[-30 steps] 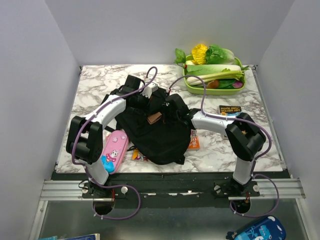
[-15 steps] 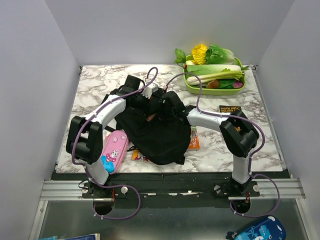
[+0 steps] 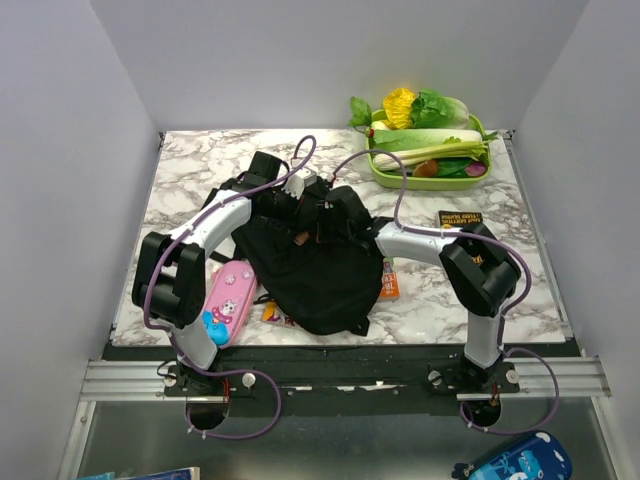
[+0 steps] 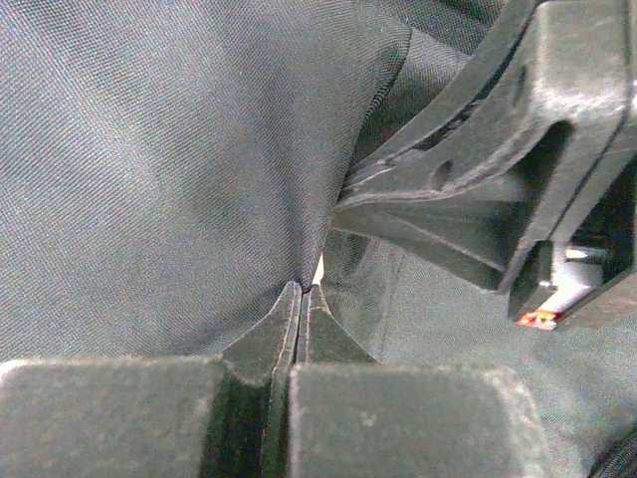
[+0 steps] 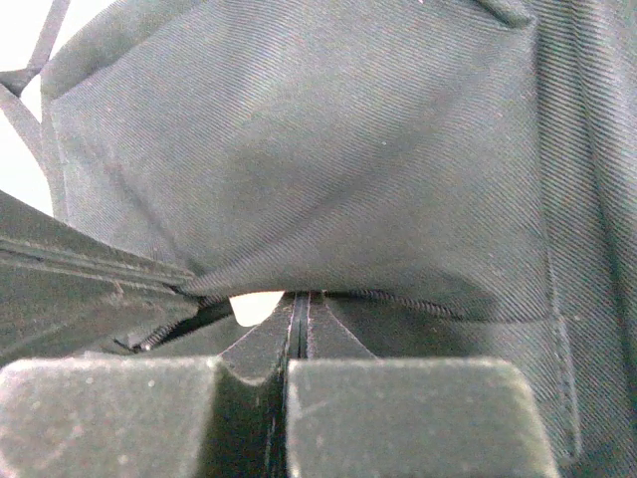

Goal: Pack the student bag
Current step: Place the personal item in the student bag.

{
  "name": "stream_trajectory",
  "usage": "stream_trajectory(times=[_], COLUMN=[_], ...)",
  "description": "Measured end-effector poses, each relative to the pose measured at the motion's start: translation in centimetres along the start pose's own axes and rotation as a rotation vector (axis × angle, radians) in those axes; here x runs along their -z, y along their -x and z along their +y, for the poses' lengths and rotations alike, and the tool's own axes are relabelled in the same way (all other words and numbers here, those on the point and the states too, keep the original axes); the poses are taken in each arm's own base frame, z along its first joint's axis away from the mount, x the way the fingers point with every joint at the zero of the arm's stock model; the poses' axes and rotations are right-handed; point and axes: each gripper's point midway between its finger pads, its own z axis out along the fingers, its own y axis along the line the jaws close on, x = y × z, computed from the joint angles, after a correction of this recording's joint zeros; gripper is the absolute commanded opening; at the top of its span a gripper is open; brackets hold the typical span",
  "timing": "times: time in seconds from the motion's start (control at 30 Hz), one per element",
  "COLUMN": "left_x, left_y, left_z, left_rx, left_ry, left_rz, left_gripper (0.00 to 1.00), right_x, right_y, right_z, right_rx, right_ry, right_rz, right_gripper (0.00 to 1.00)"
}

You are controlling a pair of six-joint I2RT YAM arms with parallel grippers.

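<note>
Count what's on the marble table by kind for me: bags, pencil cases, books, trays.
Black backpack: 1
Pink pencil case: 1
Books: 2, an orange book and a black book
Green tray of vegetables: 1
Total: 5, not counting a colourful scrap at the backpack's near edge, too hidden to name.

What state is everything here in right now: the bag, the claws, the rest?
Backpack: slumped on the table.
Left gripper: shut, pinching backpack fabric.
Right gripper: shut at the backpack's zip.
Pink pencil case: flat beside the backpack.
Orange book: flat, partly under the backpack.
Green tray: holding vegetables.
</note>
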Motion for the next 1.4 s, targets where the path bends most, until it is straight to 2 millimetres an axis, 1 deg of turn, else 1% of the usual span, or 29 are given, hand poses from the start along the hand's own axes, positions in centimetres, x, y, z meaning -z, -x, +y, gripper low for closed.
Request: stream_trajectory(times=[0.1,0.3,0.37,0.43,0.53,0.6,0.67,0.77,0.8,0.87,0.9,0.97,1.0,1.03,1.1,1.13,1.2,1.27,1.3,1.37,1.4], left_x=[0.0,0.0,0.0,0.0,0.0,0.0,0.0,0.0,0.0,0.0,0.0,0.0,0.1,0.2,0.4,0.6,1.0,1.4,1.7,2.3,2.5], left_y=[0.0,0.0,0.0,0.0,0.0,0.0,0.0,0.0,0.0,0.0,0.0,0.0,0.1,0.1,0.2,0.4,0.8,1.4,1.5,1.7,1.7], left_z=[0.0,0.0,0.0,0.0,-0.1,-0.1,-0.1,-0.1,-0.1,-0.1,-0.1,-0.1,-0.1,-0.1,-0.1,-0.1,0.1,0.5,0.8,1.5,1.8], left_rx=[-0.003,-0.003,-0.003,-0.003,-0.003,-0.002,-0.001,-0.001,-0.001,-0.001,-0.001,-0.001,-0.002,0.003,0.008,0.016,0.024,0.037,0.044,0.063,0.068], left_ry=[0.000,-0.001,0.000,-0.002,-0.003,-0.004,-0.005,-0.006,-0.006,-0.006,-0.006,-0.005,-0.003,-0.002,0.001,0.003,0.007,0.018,0.025,0.040,0.046], left_rz=[0.000,0.000,0.000,0.000,0.000,0.000,0.000,-0.001,-0.001,-0.001,-0.001,0.000,0.001,0.003,0.008,0.007,0.002,-0.013,-0.021,-0.033,-0.038], left_gripper=[0.00,0.00,0.00,0.00,0.00,0.00,0.00,0.00,0.00,0.06,0.10,0.20,0.25,0.35,0.43,0.51,0.55,0.56,0.57,0.62,0.66], right_x=[-0.7,-2.0,-2.0,-1.4,0.0,0.3,-0.2,-1.4,-1.6,-1.5,-1.3,-0.3,0.7,1.8,3.8,4.6,5.8,6.4,6.5,6.5,6.4], right_y=[0.0,-1.7,-1.7,-1.6,-2.1,-2.1,-2.1,-1.8,-1.7,-1.4,-1.2,-0.8,-0.7,-0.7,-0.4,-0.1,0.4,0.4,0.3,-0.2,-0.5], right_z=[0.5,1.2,1.4,1.6,1.2,1.2,1.4,1.8,2.0,2.3,2.4,2.6,2.6,2.5,2.7,2.9,3.2,3.1,3.0,2.9,2.9], right_rx=[-0.007,-0.023,-0.025,-0.024,-0.025,-0.028,-0.035,-0.035,-0.033,-0.017,-0.008,0.014,0.033,0.045,0.069,0.083,0.107,0.130,0.144,0.176,0.195], right_ry=[0.011,0.036,0.041,0.058,0.065,0.069,0.075,0.087,0.092,0.100,0.105,0.119,0.126,0.132,0.152,0.163,0.179,0.183,0.184,0.182,0.178], right_rz=[-0.001,0.028,0.025,0.000,-0.011,-0.016,-0.019,-0.018,-0.018,-0.023,-0.027,-0.041,-0.048,-0.050,-0.066,-0.075,-0.095,-0.101,-0.099,-0.084,-0.070], right_gripper=[0.01,0.01,0.01,0.01,0.01,0.01,0.01,0.02,0.09,0.20,0.28,0.33,0.36,0.37,0.39,0.40,0.44,0.45,0.45,0.46,0.48])
